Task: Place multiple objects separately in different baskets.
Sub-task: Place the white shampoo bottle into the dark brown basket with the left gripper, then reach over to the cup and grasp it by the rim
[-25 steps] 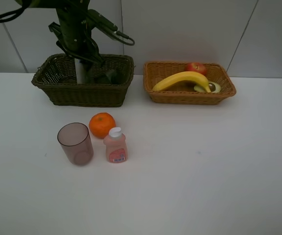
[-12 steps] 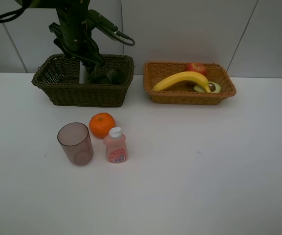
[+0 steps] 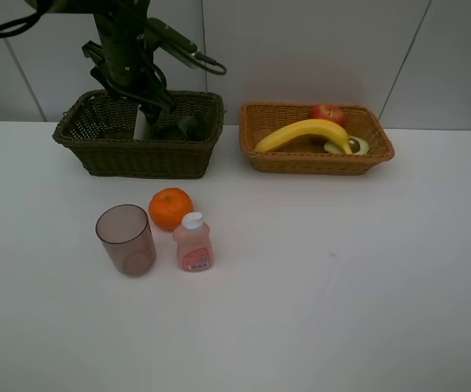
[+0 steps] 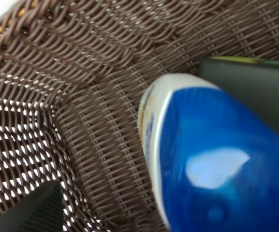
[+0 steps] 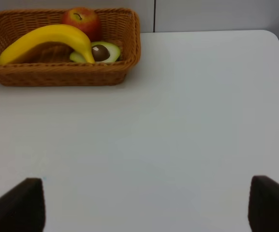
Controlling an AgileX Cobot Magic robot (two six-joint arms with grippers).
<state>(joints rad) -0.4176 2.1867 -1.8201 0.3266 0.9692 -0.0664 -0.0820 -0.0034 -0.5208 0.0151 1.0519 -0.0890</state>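
Left claw (image 3: 148, 113) sunk in dark basket (image 3: 137, 157) — state unclear; right claw (image 5: 140, 207) — spread apart, tips cropped.

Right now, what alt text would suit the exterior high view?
The left arm reaches into a dark wicker basket at the back of a white table; the orange-tan basket beside it holds a banana, red apple and avocado half. In front stand a pinkish cup, an orange and a small pink bottle.
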